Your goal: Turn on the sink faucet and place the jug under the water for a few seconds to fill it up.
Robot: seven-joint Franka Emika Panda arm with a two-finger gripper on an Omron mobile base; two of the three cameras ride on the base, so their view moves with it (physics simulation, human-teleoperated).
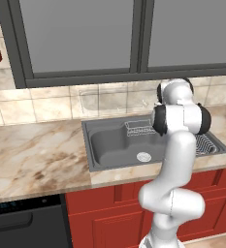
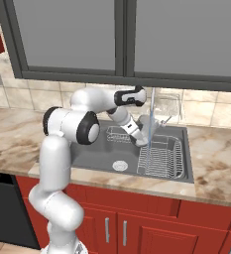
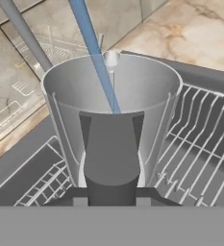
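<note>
Kitchen: marble counter [image 1: 32,155] under a wide window [image 1: 80,34], red cabinets [image 2: 137,223] below, tiled wall behind.
Sink [image 1: 104,145]: dark basin set into the counter, round drain [image 1: 143,156] on its floor, a small wire basket [image 1: 139,128] at the back edge, a wire rack [image 2: 160,158] filling the right end.
Faucet [image 2: 152,106]: chrome gooseneck rising from the sink's back edge, small lever [image 2: 165,120] just to its right.
Water [image 3: 96,55]: and it's running, a thin blue stream slanting straight down into the open mouth of the jug.
Jug [image 3: 114,103]: grey cup held tilted over the sink near the back edge, just left of the rack, right under the spout; dark handle [image 3: 111,149] faces the hand camera.
Gripper [image 2: 139,140]: reached out over the basin, fingers pinching the jug at its handle side, tips tucked against the handle at the bottom of the hand view.
Arm [image 2: 62,149]: bent across the front edge of the sink, elbow high.
</note>
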